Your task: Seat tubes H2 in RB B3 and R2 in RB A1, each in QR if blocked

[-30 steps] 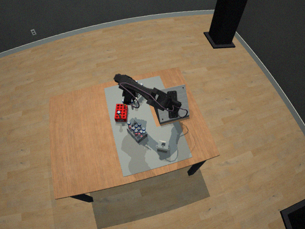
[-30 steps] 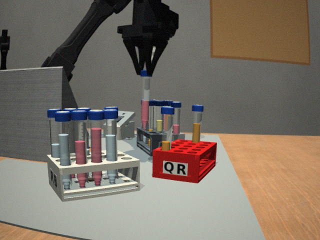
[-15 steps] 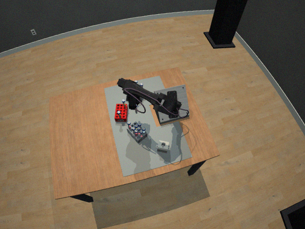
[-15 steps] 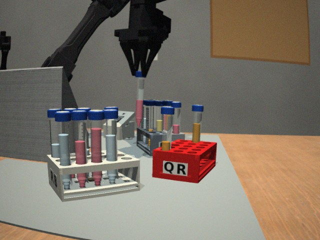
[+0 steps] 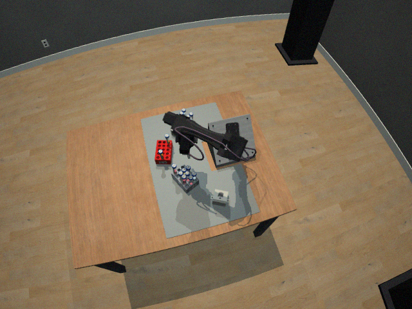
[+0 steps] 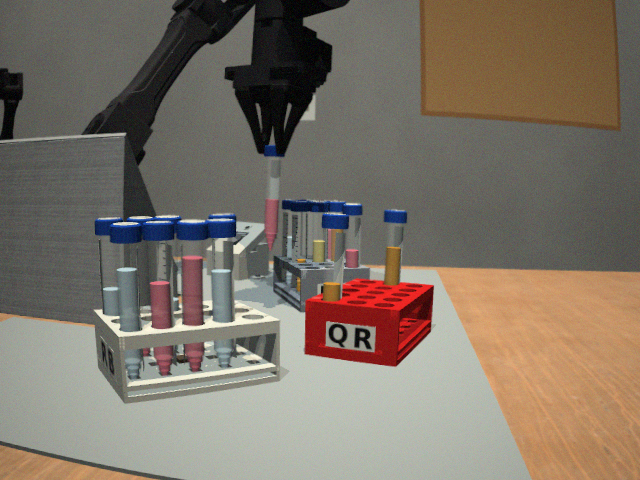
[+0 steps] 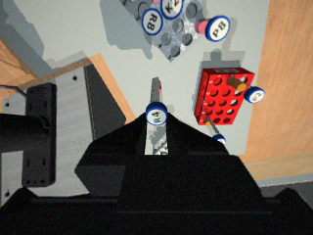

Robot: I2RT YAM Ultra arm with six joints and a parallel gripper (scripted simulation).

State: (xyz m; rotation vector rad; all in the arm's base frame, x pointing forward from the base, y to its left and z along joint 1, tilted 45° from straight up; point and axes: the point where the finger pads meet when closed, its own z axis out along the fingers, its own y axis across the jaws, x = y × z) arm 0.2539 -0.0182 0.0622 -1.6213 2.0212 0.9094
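White rack RB [image 6: 201, 333]: nearest, beside QR, blue-capped tubes standing.
Red rack QR [image 5: 163, 162] [image 6: 316, 328] [image 7: 204, 88]: landmark; two amber-filled tubes [image 5: 167, 136] [image 6: 392, 266] [image 7: 237, 84].
Gripper [image 5: 188, 154] [image 6: 272, 148] [image 7: 156, 117]: beyond QR, clamped on tube R4 [image 6: 271, 206] [image 7: 156, 114].
Grey rack RA [image 5: 179, 181] [image 6: 279, 261] [image 7: 169, 55]: behind QR.
Tubes H2, R2: location cannot be told.

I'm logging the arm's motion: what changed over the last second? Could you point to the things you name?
The gripper [image 5: 188, 155] [image 6: 272, 149] [image 7: 156, 117] carried the pink tube marked R4 [image 6: 272, 198] [image 7: 156, 112] left in the exterior view, slightly lower, and down and right in the top view. Nothing was taken or released. The white rack [image 6: 201, 334], red rack [image 5: 163, 161] [image 6: 316, 330] [image 7: 201, 98] and grey rack [image 5: 179, 182] [image 6: 281, 264] [image 7: 163, 49] stayed put.
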